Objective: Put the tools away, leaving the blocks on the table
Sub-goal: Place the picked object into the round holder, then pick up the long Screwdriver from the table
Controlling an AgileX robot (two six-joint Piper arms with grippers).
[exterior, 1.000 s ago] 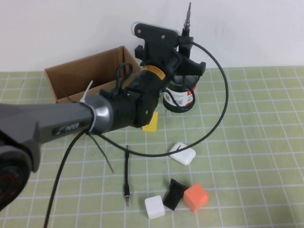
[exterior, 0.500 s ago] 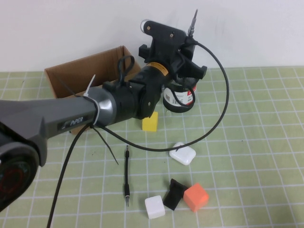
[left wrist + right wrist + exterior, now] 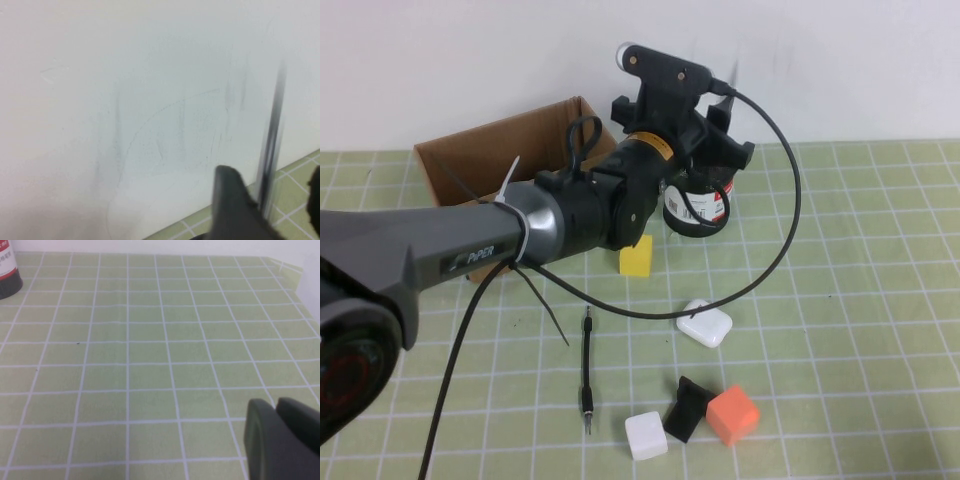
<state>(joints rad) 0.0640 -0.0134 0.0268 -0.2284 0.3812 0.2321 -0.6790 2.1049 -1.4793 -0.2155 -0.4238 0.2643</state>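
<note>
Screwdriver (image 3: 272, 135) has dropped since 1 s ago: its shaft stood tall and upright above my left gripper (image 3: 718, 92) then, leaned over half a sec back, and now only a short tilted bit of tip shows above the claw. Arm itself barely shifted.

Left claw state: parted, hovering right over the black mesh cup (image 3: 698, 205). In the wrist cam the metal shaft sits between the fingers (image 3: 232, 205), close to one and w/ a clear gap to the other, so not clamped. Shaft is motion-blurred. Handle is hidden by the gripper body, so can't tell how far into the cup it is.

Right gripper (image 3: 276, 435): low over bare table (image 3: 880, 300), well apart from the cup, fingers pressed together, holding nothing.

Rest, all ref'd to the cup:
- yellow block (image 3: 636, 257): just beside it, on the robot's side, toward my left
- white case (image 3: 705, 324): further toward the robot than the yellow block
- black pen-like rod (image 3: 587, 370): flat on the table, well apart from the cup, metal tip pointing away from it
- white block (image 3: 646, 436) and orange block (image 3: 733, 415): furthest from the cup, w/ a small black item (image 3: 685, 408) between them, touching the orange one
- cardboard box (image 3: 500, 150): near the cup, on my left, open top

Scissors: can't spot them.
</note>
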